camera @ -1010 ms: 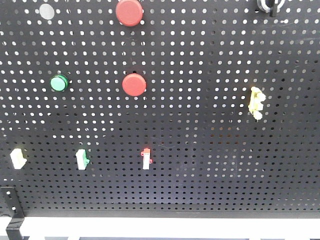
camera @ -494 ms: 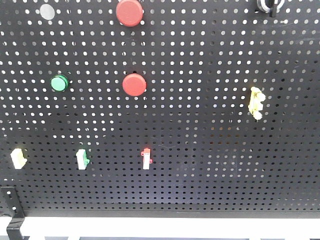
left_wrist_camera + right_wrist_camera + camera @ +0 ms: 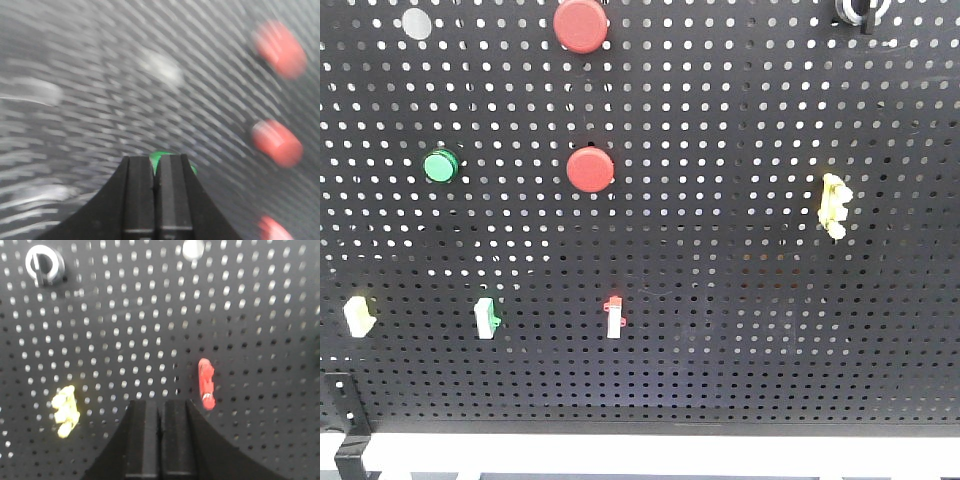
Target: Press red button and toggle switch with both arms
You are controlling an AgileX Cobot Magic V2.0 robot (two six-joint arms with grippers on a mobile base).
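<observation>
A black pegboard [image 3: 740, 150] fills the front view. It carries two red buttons, one at the top [image 3: 580, 24] and one in the middle [image 3: 590, 169]. A small switch with a red tip [image 3: 613, 316] sits below them. Neither arm shows in the front view. In the blurred left wrist view my left gripper [image 3: 155, 159] is shut and empty, its tips just below a green button [image 3: 159, 157]; two red buttons [image 3: 277, 143] lie to the right. In the right wrist view my right gripper [image 3: 160, 404] is shut and empty, with a red toggle switch [image 3: 206, 383] just right of its tips.
The board also holds a green button [image 3: 440, 166], a yellow switch [image 3: 834, 205] at right, a green-tipped switch [image 3: 485, 317], a pale yellow switch [image 3: 357, 314] and a silver knob [image 3: 44, 263]. A white ledge [image 3: 650, 450] runs below.
The front view has shifted slightly; the board's parts sit a few pixels to the right. No arm has come into that view.
</observation>
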